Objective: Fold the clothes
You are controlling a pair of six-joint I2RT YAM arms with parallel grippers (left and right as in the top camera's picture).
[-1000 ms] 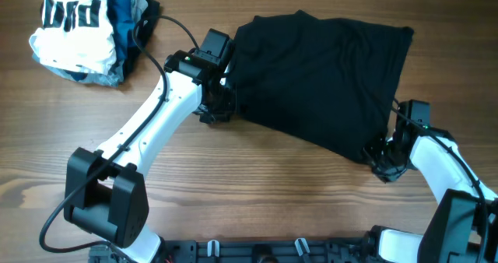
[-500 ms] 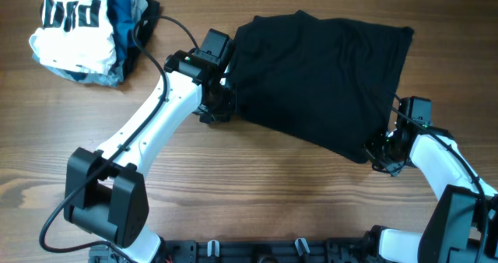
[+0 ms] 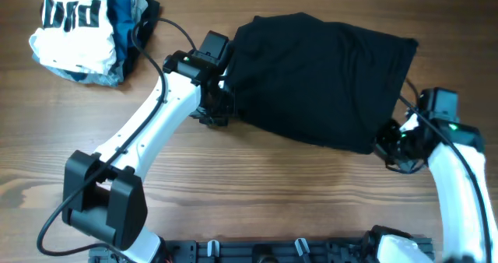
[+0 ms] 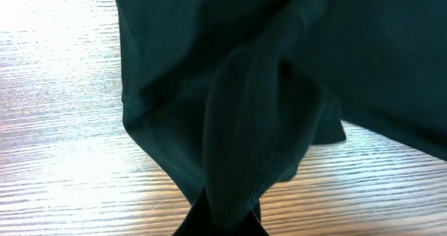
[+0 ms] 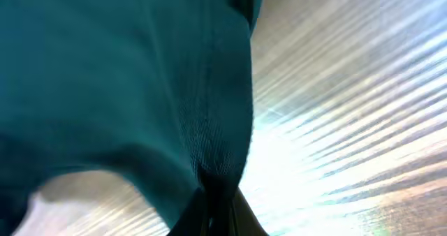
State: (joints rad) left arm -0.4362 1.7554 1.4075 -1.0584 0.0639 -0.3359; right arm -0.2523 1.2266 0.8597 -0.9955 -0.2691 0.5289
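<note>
- Since 1 second ago the right hand (image 3: pixel 393 148) has risen higher above the bench, taking the lower right corner of the cloth with it. That edge now lies straighter and the fabric looks flatter and more stretched.
- The left hand (image 3: pixel 214 113) has barely shifted and sits at the garment's lower left corner as before.
- The black garment lies spread on the wooden bench (image 3: pixel 272 193), held between the 2 hands, its upper edge resting flat on the wood.
- In the left wrist view, the left hand (image 4: pixel 223 222) is pinched narrow on a bunched fold of the garment (image 4: pixel 279 54). The cloth tapers down into the fingers at the bottom edge of the picture, and a hemmed edge hangs to the left of the fold.
- In the right wrist view, the right hand (image 5: pixel 216 208) is likewise nipped tight on the garment (image 5: pixel 105 68), gripping a stitched hem that runs down into the fingers. The fabric there is lifted clear of the bench, with bright wood grain showing beside it.
- A pile of folded clothes (image 3: pixel 78 33), white with black stripes on top and blue beneath, sits well apart from the garment, beyond its upper left corner.
- A black cable runs from near that pile along the left arm toward the garment's left edge.
</note>
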